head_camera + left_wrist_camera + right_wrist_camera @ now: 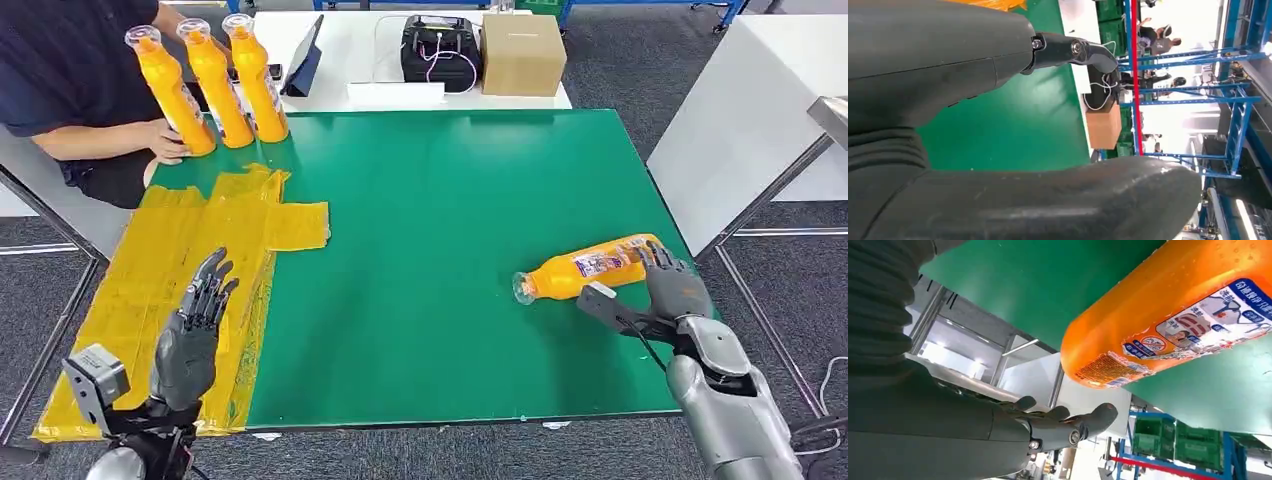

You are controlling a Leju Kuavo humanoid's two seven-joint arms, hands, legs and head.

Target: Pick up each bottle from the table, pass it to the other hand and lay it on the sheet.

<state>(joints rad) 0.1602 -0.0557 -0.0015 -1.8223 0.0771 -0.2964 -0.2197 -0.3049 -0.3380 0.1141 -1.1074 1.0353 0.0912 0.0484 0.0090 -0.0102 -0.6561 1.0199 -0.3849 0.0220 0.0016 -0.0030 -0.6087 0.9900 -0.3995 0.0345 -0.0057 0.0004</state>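
Bottle (588, 268) lies lengthwise beside right hand (672, 285), base end nearest, fingers spread, not yet gripping; left hand (195, 325) spread, far.

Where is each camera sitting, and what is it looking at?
Head view: high on the robot, looking down at the green table; shows both arms, the left hand over the yellow sheet, the right hand by the lying bottle.
Left wrist view: behind the left hand, looking across the table to a cardboard box.
Right wrist view: behind the right hand, looking at the bottle.
Shared: head and right wrist views show that bottle; head and left wrist views show the box.
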